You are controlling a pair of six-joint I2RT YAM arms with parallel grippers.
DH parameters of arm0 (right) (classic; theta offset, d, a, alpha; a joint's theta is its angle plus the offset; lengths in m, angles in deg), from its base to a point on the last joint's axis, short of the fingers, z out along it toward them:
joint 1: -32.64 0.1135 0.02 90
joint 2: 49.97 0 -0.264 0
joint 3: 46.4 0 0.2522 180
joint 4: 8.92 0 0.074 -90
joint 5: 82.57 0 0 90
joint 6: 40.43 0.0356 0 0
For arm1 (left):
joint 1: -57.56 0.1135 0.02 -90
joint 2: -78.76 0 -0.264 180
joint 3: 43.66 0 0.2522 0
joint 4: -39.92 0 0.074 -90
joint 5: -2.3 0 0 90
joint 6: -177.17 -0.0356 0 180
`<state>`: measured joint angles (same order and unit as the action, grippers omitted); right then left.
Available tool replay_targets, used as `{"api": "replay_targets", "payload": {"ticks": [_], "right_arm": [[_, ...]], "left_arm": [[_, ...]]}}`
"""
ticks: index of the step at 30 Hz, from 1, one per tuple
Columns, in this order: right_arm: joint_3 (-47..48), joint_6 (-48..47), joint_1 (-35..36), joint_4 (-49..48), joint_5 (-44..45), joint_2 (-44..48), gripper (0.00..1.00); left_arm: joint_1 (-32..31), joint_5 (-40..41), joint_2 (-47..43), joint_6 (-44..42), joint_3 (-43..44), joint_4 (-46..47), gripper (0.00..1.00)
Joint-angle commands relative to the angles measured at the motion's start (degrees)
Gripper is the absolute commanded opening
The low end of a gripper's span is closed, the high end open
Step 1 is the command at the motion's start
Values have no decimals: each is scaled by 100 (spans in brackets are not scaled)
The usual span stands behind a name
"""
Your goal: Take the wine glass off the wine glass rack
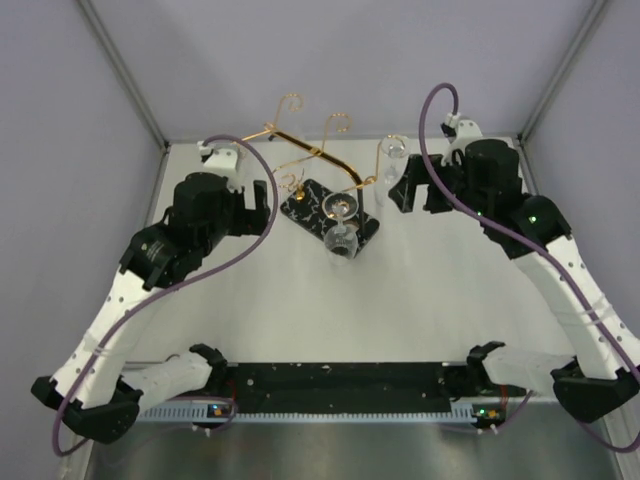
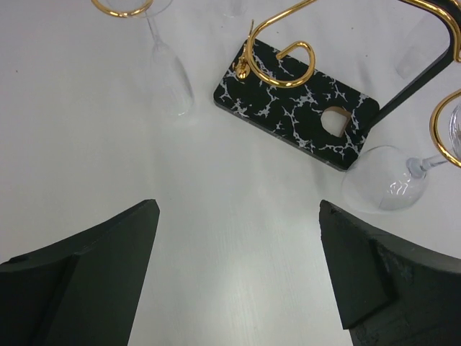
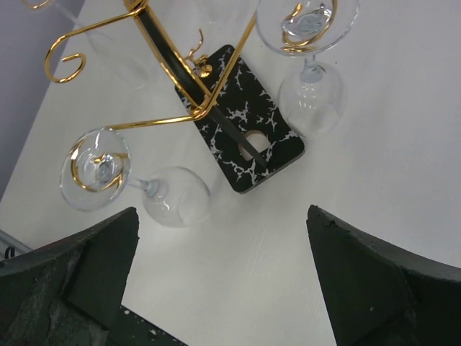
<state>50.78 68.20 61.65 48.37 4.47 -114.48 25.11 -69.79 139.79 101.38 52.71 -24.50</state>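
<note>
The wine glass rack (image 1: 318,160) is a gold wire stand on a black marbled base (image 1: 312,205) at the back middle of the table. One clear wine glass (image 1: 342,228) hangs upside down from a front arm, and another wine glass (image 1: 393,150) hangs on the right. My left gripper (image 1: 262,205) is open just left of the base, with the base (image 2: 295,104) and a hanging glass (image 2: 385,180) ahead of its empty jaws (image 2: 238,209). My right gripper (image 1: 408,190) is open to the right of the rack, and two hanging glasses (image 3: 173,194) (image 3: 310,94) show beyond its fingers (image 3: 222,213).
A further glass (image 2: 169,76) hangs from a gold ring at the upper left of the left wrist view. Grey walls and metal posts (image 1: 125,75) close in the back of the white table (image 1: 300,310). A black rail (image 1: 340,385) runs along the near edge between the arm bases.
</note>
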Motion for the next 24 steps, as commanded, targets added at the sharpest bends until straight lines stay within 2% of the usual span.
{"api": "replay_targets", "payload": {"ticks": [1,6,9,15,20,24], "right_arm": [[351,202,-63,288,719,-18,99],[-27,167,-378,297,481,123,99],[-282,228,-642,270,51,149,99],[-379,132,-669,262,-248,149,96],[-624,88,-669,191,-477,263,94],[-871,114,-669,42,-530,378,93]], "left_arm": [[-7,-269,-750,29,-438,687,98],[1,-473,-541,-7,-158,259,98],[-7,-902,-514,-50,-227,196,98],[-7,-1570,-549,124,-192,82,98],[-7,-2764,-777,984,-438,222,95],[1,-3486,-1093,2196,-1070,906,93]]}}
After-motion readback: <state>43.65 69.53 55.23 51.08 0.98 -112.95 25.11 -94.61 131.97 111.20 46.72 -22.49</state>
